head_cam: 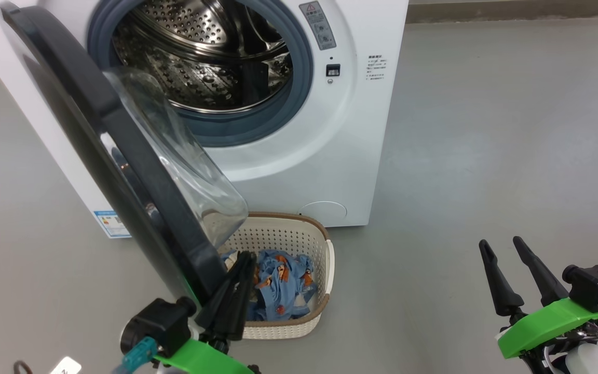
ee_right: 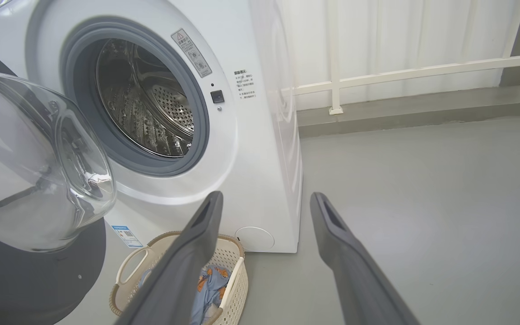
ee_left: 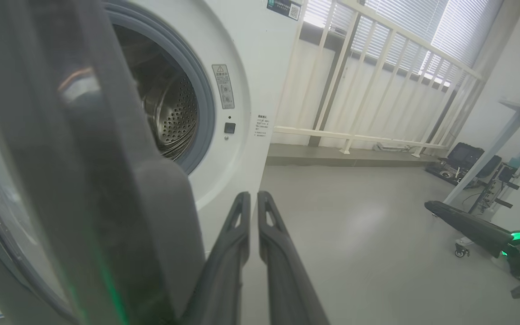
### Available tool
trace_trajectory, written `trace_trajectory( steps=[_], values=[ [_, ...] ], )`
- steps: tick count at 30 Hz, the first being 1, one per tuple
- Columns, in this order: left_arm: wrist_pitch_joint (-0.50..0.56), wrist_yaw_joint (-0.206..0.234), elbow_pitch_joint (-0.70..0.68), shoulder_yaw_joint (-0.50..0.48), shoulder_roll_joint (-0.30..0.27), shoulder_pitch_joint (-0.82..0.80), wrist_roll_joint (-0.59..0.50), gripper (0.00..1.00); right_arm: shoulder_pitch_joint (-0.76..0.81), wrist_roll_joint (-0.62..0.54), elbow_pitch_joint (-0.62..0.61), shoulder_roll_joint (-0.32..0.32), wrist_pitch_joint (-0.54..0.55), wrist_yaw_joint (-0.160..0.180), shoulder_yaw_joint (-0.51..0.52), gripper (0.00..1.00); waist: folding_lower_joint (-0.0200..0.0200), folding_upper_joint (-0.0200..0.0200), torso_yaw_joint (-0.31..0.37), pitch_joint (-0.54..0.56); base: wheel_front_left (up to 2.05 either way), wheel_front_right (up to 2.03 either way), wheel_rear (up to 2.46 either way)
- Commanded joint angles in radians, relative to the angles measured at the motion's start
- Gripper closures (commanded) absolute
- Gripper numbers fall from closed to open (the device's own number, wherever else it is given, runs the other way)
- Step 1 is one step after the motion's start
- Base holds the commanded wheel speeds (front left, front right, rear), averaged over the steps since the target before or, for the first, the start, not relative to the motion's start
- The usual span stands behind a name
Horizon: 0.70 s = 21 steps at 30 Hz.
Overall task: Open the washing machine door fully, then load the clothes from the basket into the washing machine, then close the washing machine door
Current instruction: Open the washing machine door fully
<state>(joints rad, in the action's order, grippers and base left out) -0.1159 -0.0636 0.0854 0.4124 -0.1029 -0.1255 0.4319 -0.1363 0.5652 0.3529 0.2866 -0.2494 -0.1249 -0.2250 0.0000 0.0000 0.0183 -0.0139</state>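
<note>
Washing machine door (head_cam: 122, 171) swung out on the left side, and its black rim edge and glass bowl overhang the left part of the basket (head_cam: 299, 236). Washing machine (head_cam: 361, 104) drum mouth is exposed. Basket sits on the floor (head_cam: 486, 145) just in front of the machine, with the clothes (head_cam: 281, 283) piled inside. Wide bare floor to the right of machine and basket.

Left gripper (head_cam: 244, 257): fingers pressed together, nothing between them, tips over the basket's left side and right beside the door's lower rim. Cannot tell if they touch it.

Right gripper (head_cam: 500, 241): jaws spread wide, holding nothing, over bare floor well apart from the basket.
</note>
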Motion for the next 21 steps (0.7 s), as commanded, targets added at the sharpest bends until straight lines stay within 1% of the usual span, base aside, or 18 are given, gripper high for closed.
trace_trajectory(
  steps=[1, 9, 16, 21],
  values=[
    [-0.01, 0.0, -0.013, -0.038, -0.006, -0.046, 0.007, 1.0, -0.04, 0.009, -0.018, 0.018, -0.012, -0.006, -0.021, 0.0, 0.0, 0.0, -0.003, -0.001, 0.0, 0.0, 0.0],
    [-0.006, -0.005, 0.011, -0.032, -0.008, -0.068, 0.016, 1.0, -0.048, 0.012, -0.01, 0.015, -0.012, -0.006, -0.032, 0.0, 0.0, 0.0, -0.009, -0.003, 0.0, 0.0, 0.0],
    [-0.005, 0.014, 0.03, -0.056, -0.012, -0.066, 0.036, 1.0, -0.048, 0.014, -0.005, 0.01, -0.012, -0.006, -0.033, 0.0, 0.0, 0.0, -0.011, -0.002, 0.0, 0.0, 0.0],
    [-0.009, 0.033, 0.026, -0.088, -0.028, -0.046, 0.054, 1.0, -0.043, 0.015, -0.003, 0.006, -0.012, -0.006, -0.026, 0.0, 0.0, 0.0, -0.02, 0.0, 0.0, 0.0, 0.0]
  ],
)
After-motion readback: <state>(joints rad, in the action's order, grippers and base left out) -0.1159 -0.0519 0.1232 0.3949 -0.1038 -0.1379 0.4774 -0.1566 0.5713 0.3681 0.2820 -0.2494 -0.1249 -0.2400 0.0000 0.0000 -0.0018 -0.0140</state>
